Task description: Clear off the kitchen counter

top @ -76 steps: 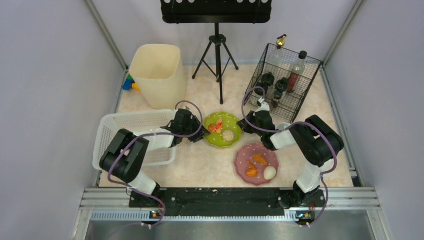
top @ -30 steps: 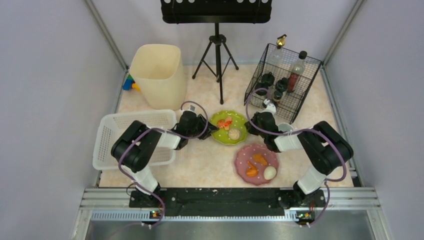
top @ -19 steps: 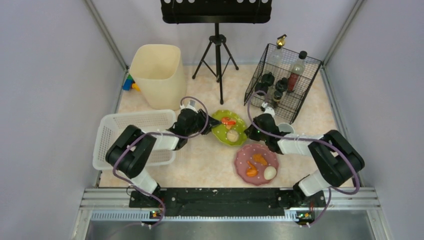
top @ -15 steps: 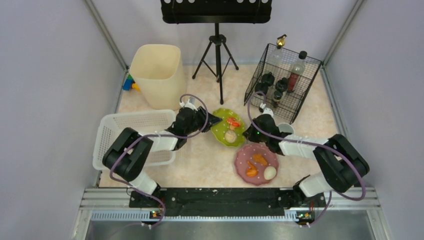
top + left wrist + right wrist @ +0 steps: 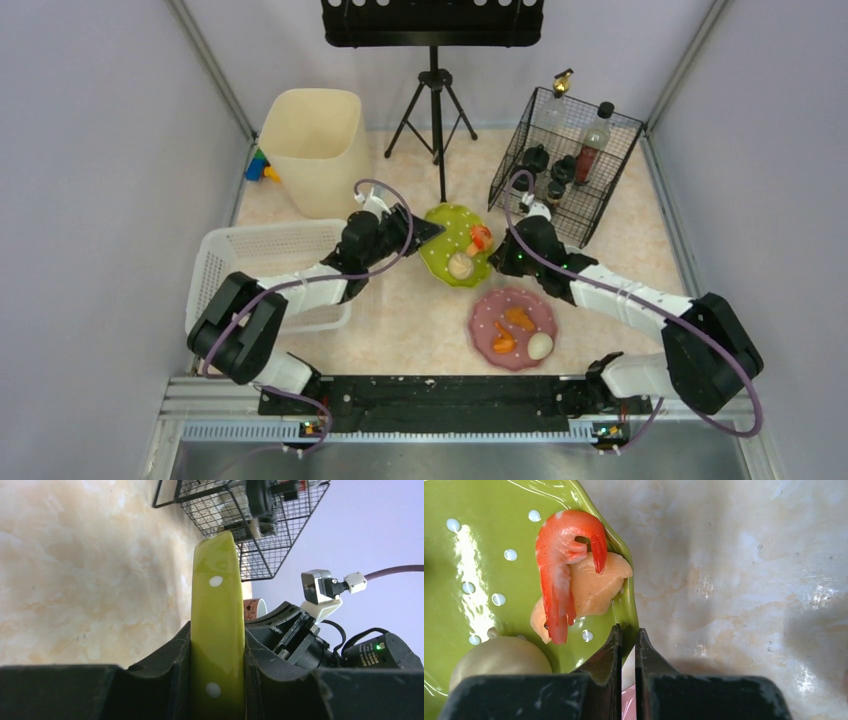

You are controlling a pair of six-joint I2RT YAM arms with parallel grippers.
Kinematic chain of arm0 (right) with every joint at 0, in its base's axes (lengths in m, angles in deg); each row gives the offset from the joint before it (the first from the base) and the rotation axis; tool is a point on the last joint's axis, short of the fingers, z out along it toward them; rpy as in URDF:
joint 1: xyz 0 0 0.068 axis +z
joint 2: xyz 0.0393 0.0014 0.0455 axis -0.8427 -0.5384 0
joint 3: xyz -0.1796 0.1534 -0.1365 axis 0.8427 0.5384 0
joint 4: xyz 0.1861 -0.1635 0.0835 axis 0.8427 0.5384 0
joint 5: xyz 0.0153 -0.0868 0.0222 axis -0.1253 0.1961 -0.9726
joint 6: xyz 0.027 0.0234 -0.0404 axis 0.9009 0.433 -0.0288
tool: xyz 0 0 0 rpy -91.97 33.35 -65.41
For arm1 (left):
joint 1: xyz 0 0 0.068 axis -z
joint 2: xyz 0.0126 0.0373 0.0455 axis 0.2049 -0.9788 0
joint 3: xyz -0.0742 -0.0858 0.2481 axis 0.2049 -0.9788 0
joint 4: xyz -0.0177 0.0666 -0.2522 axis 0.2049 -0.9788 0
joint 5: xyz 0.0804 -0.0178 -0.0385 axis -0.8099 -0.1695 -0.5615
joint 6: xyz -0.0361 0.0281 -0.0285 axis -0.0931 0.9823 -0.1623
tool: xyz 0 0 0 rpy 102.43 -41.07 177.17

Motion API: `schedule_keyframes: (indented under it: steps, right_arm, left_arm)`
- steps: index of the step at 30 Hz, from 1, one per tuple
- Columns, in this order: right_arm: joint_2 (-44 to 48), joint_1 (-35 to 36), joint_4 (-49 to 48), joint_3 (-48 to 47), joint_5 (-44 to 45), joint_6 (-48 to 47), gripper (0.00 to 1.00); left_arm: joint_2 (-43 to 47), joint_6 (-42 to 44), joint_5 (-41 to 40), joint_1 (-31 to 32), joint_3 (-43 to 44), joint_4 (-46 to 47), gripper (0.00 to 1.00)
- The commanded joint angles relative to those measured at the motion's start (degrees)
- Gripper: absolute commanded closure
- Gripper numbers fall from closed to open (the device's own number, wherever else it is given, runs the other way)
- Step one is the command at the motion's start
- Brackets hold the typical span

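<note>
The wide pale pink marbled desk [image 5: 400, 330] lies under everything. The round green dotted plate [image 5: 445, 225] is tilted over it, its rim pinched by the left pincer [image 5: 217, 642]. The right pincer [image 5: 627, 635], pressed together, sits at its other edge.

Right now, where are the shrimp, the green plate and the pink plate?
shrimp [image 5: 555, 585]: right wrist view, middle of its body.
green plate [image 5: 445, 232]: top view, bare spotted part.
pink plate [image 5: 488, 311]: top view, bare left part.
</note>
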Motion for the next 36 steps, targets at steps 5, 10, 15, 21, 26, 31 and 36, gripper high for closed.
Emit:
schedule_keyframes:
  steps: [5, 10, 15, 21, 26, 31, 36]
  right_arm:
    - [7.32, 6.72, -3.20, -9.87, -13.80, -2.65, 1.00]
    - [10.98, 6.67, 1.64, -11.83, -11.46, -3.67, 1.00]
    - [12.58, 6.76, 4.50, -13.22, -11.47, -3.74, 1.00]
    - [15.31, 6.71, 7.67, -15.14, -10.06, -4.09, 1.00]
    - [17.84, 6.66, 10.23, -17.36, -8.21, -4.50, 1.00]
    - [18.90, 6.66, 12.04, -19.08, -7.91, -4.60, 0.89]
    - [20.33, 6.66, 12.54, -19.54, -7.07, -4.45, 0.56]
  left_arm:
    - [7.14, -10.51, 8.95, 5.20, -0.41, 22.00, 1.00]
    - [8.22, -13.90, 7.32, 5.17, -1.83, 24.20, 1.00]
    - [10.34, -16.19, 4.79, 5.19, -2.43, 23.41, 1.00]
    - [14.91, -16.01, 1.08, 5.17, -2.71, 16.87, 1.00]
    - [17.94, -15.17, -1.34, 5.17, -2.33, 11.70, 1.00]
    - [18.86, -15.40, -2.45, 5.23, -2.90, 10.53, 1.00]
    - [19.11, -15.97, -3.81, 5.16, -3.77, 11.24, 1.00]
